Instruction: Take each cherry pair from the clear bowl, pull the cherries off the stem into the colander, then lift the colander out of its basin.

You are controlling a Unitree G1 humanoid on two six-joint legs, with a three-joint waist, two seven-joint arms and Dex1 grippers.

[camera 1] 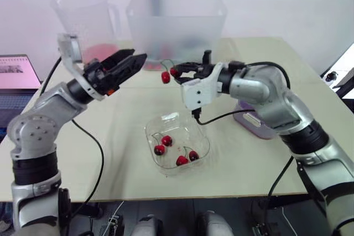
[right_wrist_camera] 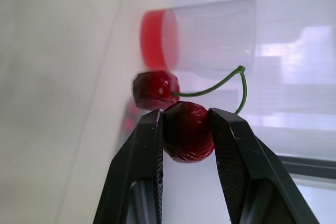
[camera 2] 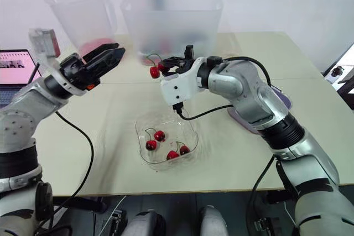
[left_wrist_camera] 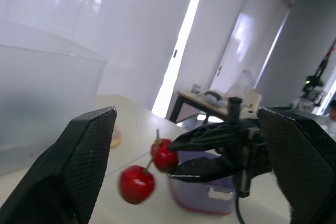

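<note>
My right gripper [camera 1: 178, 72] is shut on one cherry of a cherry pair [right_wrist_camera: 186, 129], held in the air in front of the translucent basin [camera 1: 176, 23]. The pair's second cherry [camera 1: 165, 77] hangs beside it on the green stem. My left gripper [camera 1: 135, 62] is open, raised to the left of the pair, its fingers pointing at it and a short gap away. In the left wrist view the pair [left_wrist_camera: 164, 156] sits between the two left fingers but beyond them. The clear bowl [camera 1: 182, 128] lies on the table below, holding several cherries [camera 1: 182, 160].
A clear jug [camera 1: 88, 23] with a red bottom stands at the back left beside the basin. A purple container [camera 1: 251, 124] sits on the table under my right forearm. A laptop [camera 1: 16, 73] lies at the far left edge.
</note>
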